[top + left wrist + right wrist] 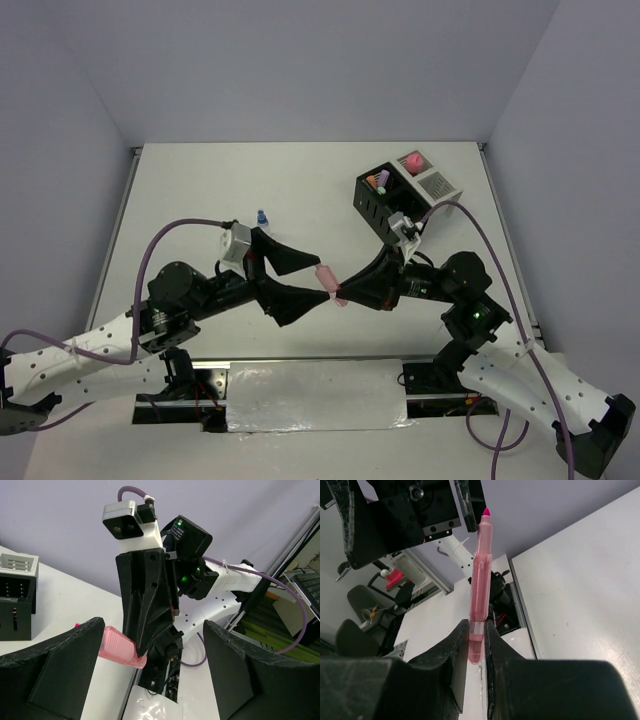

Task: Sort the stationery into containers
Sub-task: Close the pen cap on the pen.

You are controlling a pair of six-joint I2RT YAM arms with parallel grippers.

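A pink highlighter (324, 278) is held in the air between my two grippers, above the table's near middle. My right gripper (346, 295) is shut on its blunt end (476, 645), and the bare nib points away towards the left arm. My left gripper (320, 280) is open around the highlighter, with wide jaws. The pink barrel (117, 647) lies close to that gripper's left finger (65, 670); I cannot tell if they touch. The black mesh box (378, 197) holds purple and green items. The white box (437, 184) beside it holds a pink item (413, 160).
A small blue-capped bottle (262, 216) stands on the table behind the left gripper. The two boxes stand at the far right and also show in the left wrist view (15, 605). A silver sheet (315, 395) lies at the near edge between the arm bases.
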